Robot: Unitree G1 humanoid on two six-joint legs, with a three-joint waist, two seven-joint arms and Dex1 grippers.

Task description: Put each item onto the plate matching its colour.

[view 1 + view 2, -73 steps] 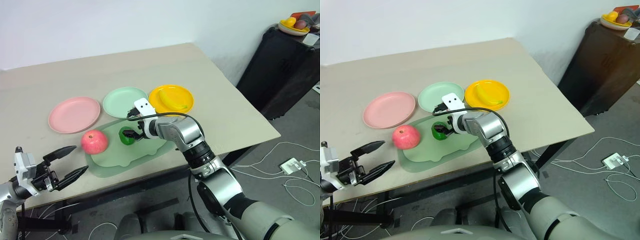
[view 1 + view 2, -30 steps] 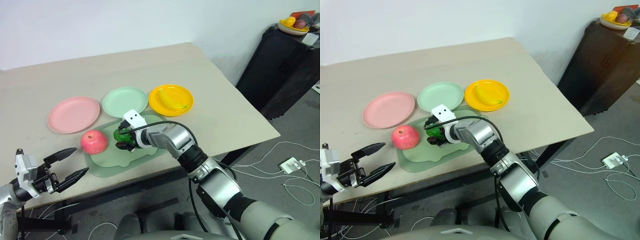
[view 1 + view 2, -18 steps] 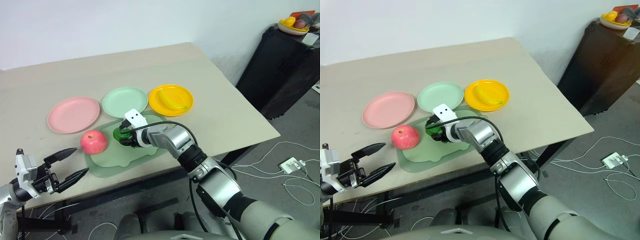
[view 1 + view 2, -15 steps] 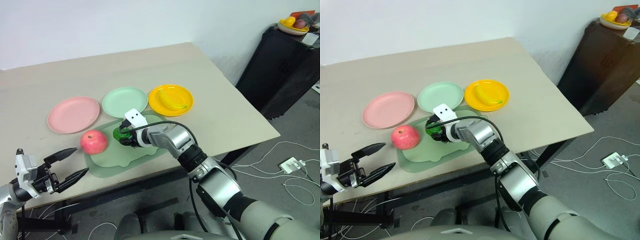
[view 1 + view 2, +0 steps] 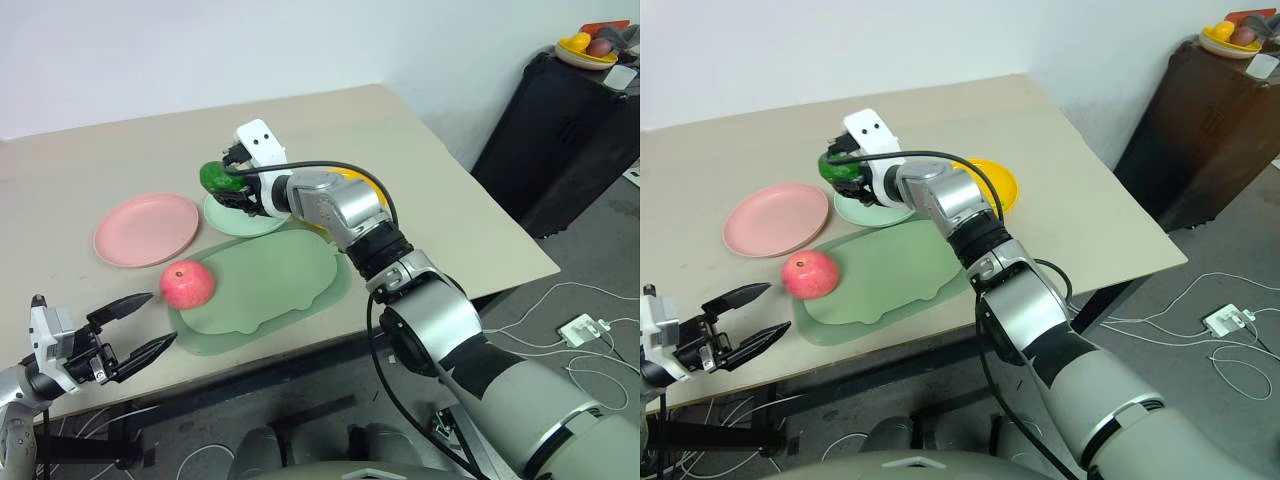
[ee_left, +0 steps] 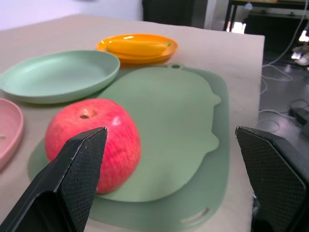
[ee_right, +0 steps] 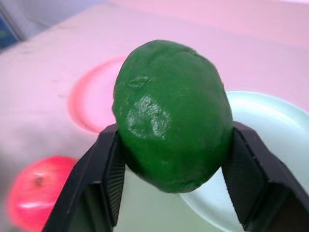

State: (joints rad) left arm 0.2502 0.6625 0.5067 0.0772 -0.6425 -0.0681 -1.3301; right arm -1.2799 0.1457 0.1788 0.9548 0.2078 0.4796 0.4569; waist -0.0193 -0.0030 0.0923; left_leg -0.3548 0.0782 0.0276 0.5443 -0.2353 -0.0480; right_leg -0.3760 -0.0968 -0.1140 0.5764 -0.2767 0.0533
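My right gripper [image 5: 224,183] is shut on the small dark green fruit [image 5: 220,179] and holds it in the air over the near edge of the mint green plate [image 5: 243,216]. In the right wrist view the green fruit [image 7: 171,116] sits between the two black fingers [image 7: 108,169]. The pink-red apple [image 5: 187,284] rests on the left end of the pale green mat [image 5: 275,285]. The pink plate [image 5: 147,229] lies bare. The banana [image 6: 137,47] lies on the orange-yellow plate [image 6: 140,55]. My left gripper [image 5: 138,323] hangs open off the table's near left edge, pointing at the apple [image 6: 91,142].
A black cabinet [image 5: 570,130] stands to the right of the table with a bowl of fruit [image 5: 590,48] on top. Cables and a power strip [image 5: 585,330] lie on the floor. The right arm hides much of the orange-yellow plate in the eye views.
My right gripper closed on the green fruit and lifted it off the mat, up and away to above the mint green plate. The left gripper stayed still.
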